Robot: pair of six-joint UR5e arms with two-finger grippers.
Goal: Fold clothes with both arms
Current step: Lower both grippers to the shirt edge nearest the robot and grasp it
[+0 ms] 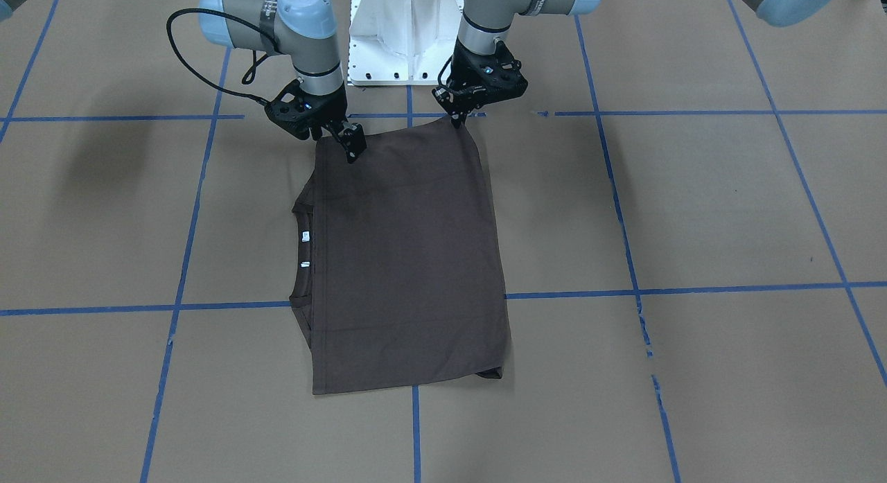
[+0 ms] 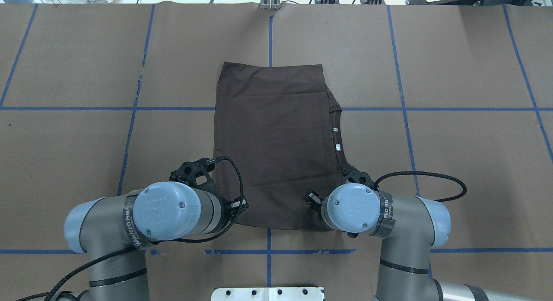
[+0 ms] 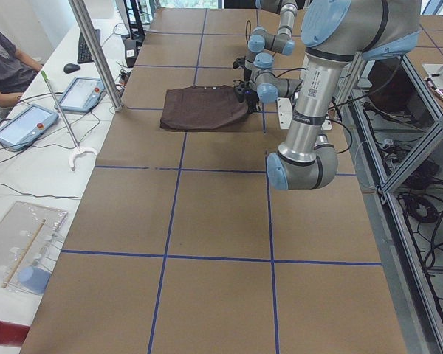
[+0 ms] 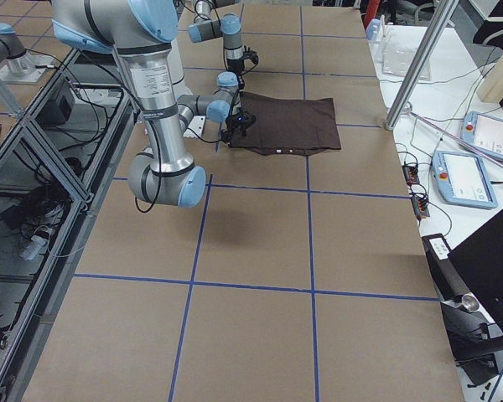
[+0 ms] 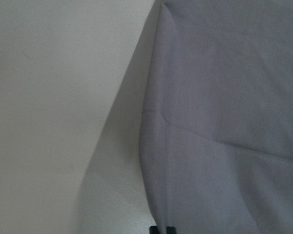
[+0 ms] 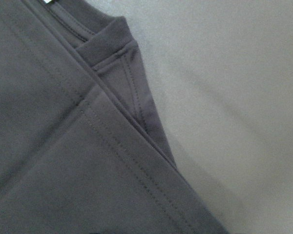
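T-shirt (image 1: 402, 261) lies part-folded mid-table (image 1: 693, 206) toward the robot-side edge; it looks soft, light and limp, so you grip its corners: left tool (image 1: 458, 120) is clamped on one raised corner, right tool (image 1: 352, 147) sits at the other, closure not discernible.

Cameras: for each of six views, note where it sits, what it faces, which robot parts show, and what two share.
Front-facing: across the table, facing the base; left pincer on its right, right pincer on its left.
Overhead: behind the robot, looking forward and down; left arm at left, right arm at right.
Exterior left: table's end; left arm near.
Exterior right: opposite end; right arm near.
Left wrist: down on the shirt edge; pincer tips only.
Right wrist: on collar; no robot part.
Shared: front-facing and overhead show the tags.
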